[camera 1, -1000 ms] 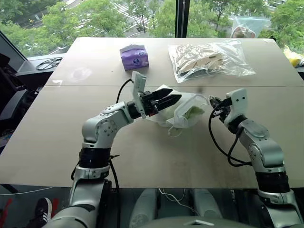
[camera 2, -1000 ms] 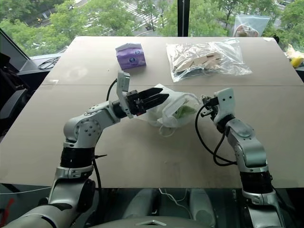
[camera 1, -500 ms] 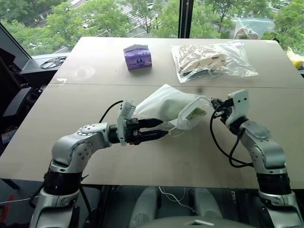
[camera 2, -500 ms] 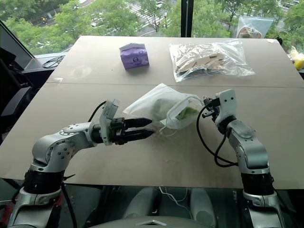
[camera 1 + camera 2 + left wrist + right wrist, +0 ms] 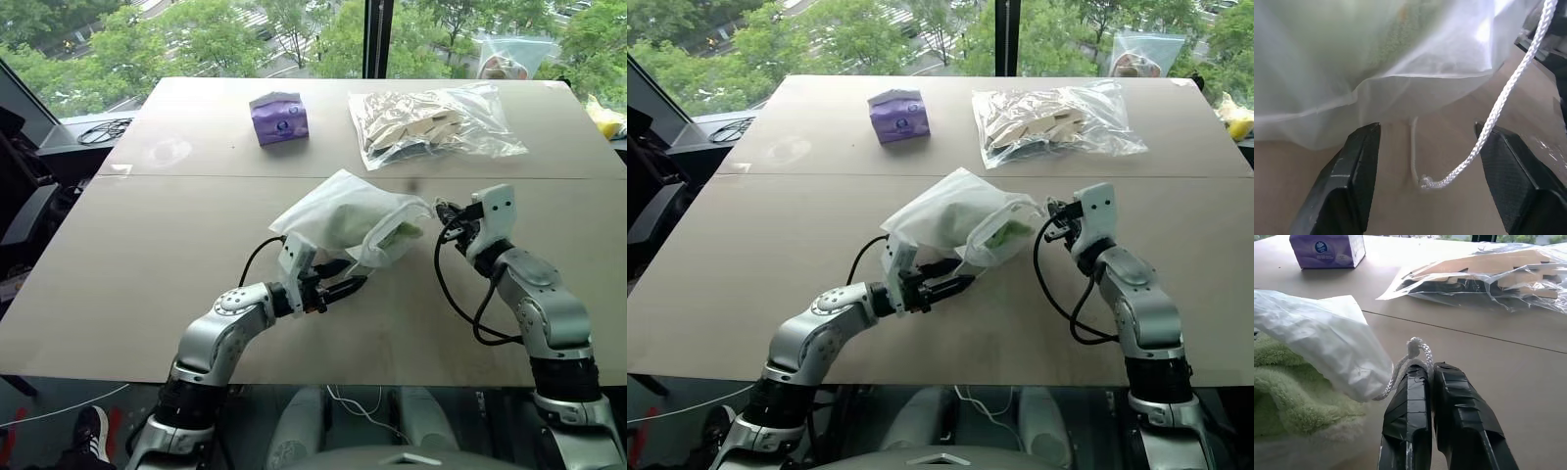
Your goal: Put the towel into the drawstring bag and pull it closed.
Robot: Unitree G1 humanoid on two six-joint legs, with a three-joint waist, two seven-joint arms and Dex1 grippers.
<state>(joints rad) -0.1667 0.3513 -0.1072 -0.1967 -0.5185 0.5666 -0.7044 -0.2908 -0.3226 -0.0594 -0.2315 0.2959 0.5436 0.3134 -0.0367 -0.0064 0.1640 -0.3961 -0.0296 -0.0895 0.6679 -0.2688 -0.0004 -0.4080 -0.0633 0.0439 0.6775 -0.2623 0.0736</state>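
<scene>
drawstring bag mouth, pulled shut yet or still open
Still open. The green towel shows through the wide mouth of the bag, though the right pincer is shut on one cord.

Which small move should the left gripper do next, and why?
Probably close the left gripper on the loose cord hanging between its open fingers. The right gripper already pinches the other cord, and the towel sits inside the drawstring bag.

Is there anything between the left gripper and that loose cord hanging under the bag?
Nothing visible. The left gripper is open, and the loose cord dangles between its fingers just below the drawstring bag, with only bare table behind it.
</scene>
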